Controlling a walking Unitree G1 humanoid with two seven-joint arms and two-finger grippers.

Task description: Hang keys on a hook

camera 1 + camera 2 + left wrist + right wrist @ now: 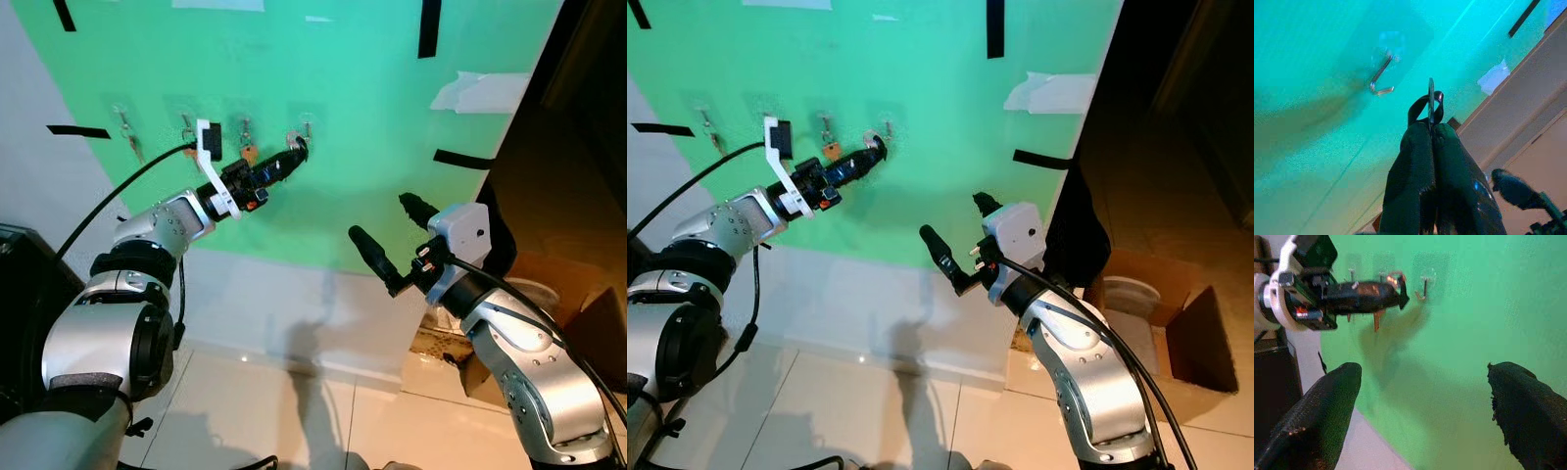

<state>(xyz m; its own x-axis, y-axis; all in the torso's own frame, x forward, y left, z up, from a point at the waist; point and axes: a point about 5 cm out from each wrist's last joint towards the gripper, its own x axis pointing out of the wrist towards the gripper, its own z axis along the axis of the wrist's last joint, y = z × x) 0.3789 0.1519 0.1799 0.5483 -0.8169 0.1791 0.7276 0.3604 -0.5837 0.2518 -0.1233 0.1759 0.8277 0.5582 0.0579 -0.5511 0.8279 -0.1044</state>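
Left gripper [1431, 128] clamped on key ring [1430, 100] beside hook [1381, 78] (right gripper [1420, 396] wide).

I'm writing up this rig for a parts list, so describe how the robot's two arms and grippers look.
Both arms are silver metal with black joint bands. The left gripper has two long black fingers, a white bracket behind them and a black cable looping back to the arm. The right gripper has the same black fingers, a white wrist housing and black cables along the forearm.

My arms [118, 323] were silver with black joints; behind each gripper's long black fingers [1322, 416] sat white wrist housings [460, 227], black cables trailing.
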